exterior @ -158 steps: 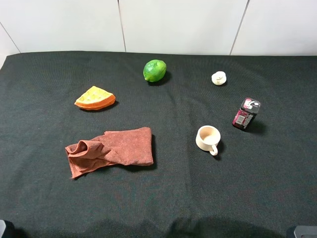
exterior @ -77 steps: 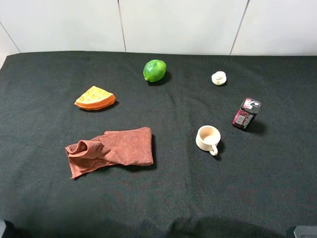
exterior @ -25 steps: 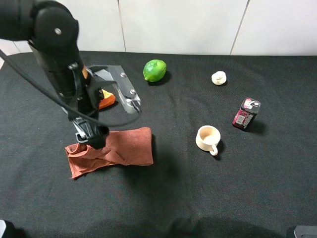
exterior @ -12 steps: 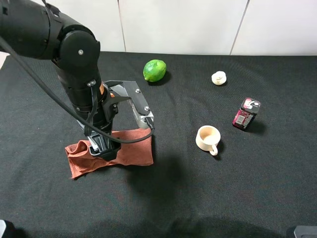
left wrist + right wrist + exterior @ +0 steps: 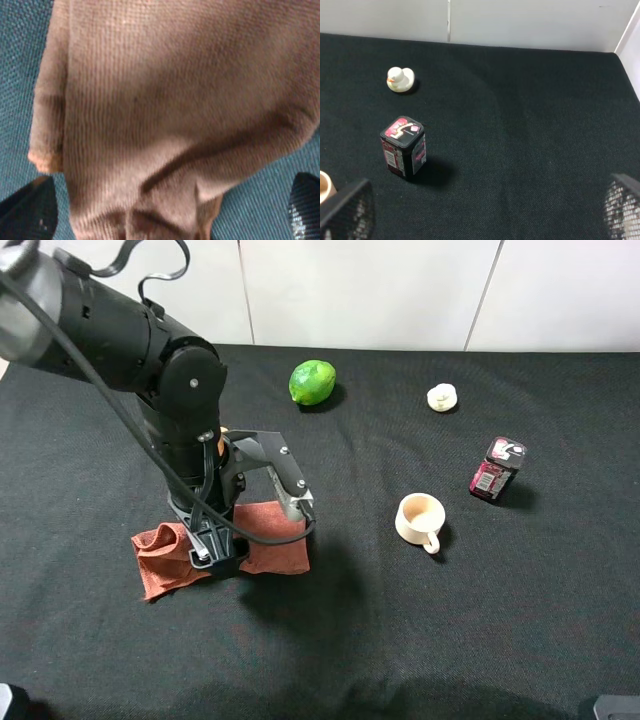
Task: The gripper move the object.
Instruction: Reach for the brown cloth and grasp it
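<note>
The left gripper (image 5: 215, 556) hangs low over the rust-brown cloth (image 5: 272, 550), which lies at the lower left of the black table (image 5: 400, 640). Its jaws are wide apart, with the cloth between them. The right gripper (image 5: 482, 209) is also spread wide, clasping nothing.

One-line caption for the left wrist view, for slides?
Wide-open left gripper hovering over the crumpled brown cloth on the table cover.
</note>
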Action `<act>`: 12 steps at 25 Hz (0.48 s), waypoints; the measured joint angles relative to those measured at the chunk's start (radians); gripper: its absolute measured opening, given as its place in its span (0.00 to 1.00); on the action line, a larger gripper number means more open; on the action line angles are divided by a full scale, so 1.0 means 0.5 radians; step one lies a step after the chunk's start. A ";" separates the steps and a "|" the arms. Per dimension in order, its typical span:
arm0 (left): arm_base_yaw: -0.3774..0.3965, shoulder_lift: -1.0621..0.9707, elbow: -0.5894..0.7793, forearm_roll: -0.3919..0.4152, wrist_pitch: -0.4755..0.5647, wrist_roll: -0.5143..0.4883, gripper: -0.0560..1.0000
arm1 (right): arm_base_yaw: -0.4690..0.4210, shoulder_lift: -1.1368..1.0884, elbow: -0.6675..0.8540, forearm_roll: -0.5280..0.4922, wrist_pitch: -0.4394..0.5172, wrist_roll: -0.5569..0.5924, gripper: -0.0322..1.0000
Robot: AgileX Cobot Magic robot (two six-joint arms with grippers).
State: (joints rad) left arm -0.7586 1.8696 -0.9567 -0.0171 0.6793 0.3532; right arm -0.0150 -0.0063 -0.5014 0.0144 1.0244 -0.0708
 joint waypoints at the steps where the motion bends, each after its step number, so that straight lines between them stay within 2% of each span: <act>1: 0.000 0.012 0.000 0.000 -0.015 0.000 0.97 | 0.000 0.000 0.000 0.000 0.000 0.000 0.70; 12: 0.000 0.123 0.000 -0.002 -0.158 0.000 0.97 | 0.000 0.000 0.000 0.000 0.000 0.000 0.70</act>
State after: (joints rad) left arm -0.7586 1.9311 -0.9567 -0.0180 0.6002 0.3532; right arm -0.0150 -0.0063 -0.5014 0.0144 1.0244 -0.0708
